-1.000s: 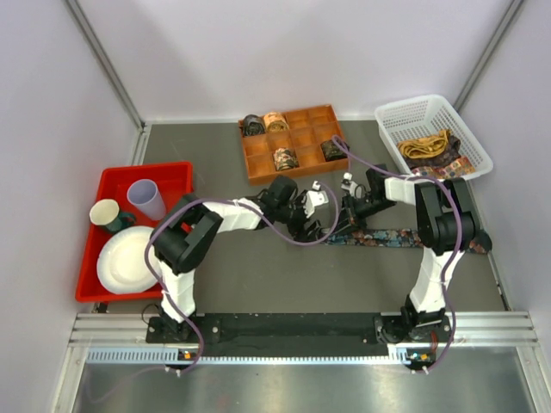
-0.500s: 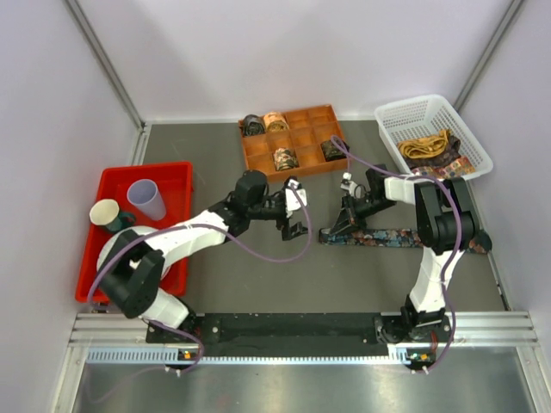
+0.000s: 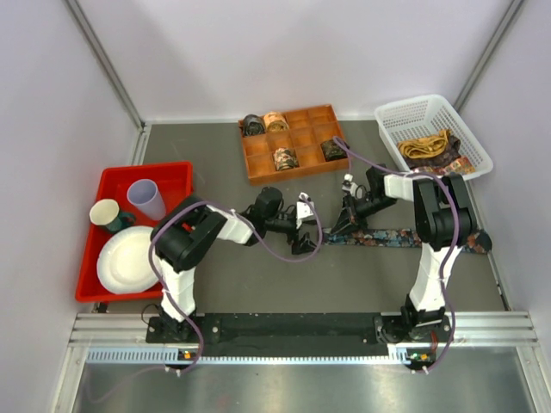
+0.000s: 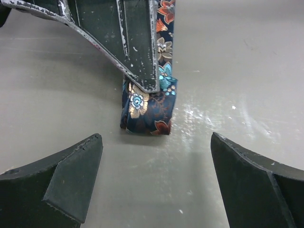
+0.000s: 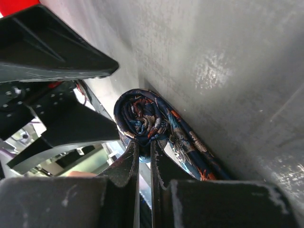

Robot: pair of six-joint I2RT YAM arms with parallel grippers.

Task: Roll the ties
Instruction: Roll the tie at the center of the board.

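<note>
From above, the dark floral tie (image 3: 392, 237) lay flat on the grey table (image 3: 258, 284). It stretched from the middle toward the right edge, and its left end showed just past the right tool's fingertips. The left tool (image 3: 301, 231) hung just left of that end, jaws spread wide and holding nothing.

The left wrist view showed what the overhead one could not. The tie's end was turned over into a short, partly made roll, and the right tool's scuffed fingers (image 4: 137, 47) were pressed together on it from above. The left tool's own fingers stood to either side, clear of the fabric.

The right wrist view gave the roll end-on, a tight spiral pinched between the closed fingers, with the rest trailing along the table.

The overhead view took in the things farther off:
- the wooden organiser (image 3: 303, 138) behind, with four rolled ties (image 3: 285, 158) in its compartments
- the white basket (image 3: 422, 107) holding loose ties (image 3: 430, 148)
- the red tray (image 3: 172, 176) at left
</note>
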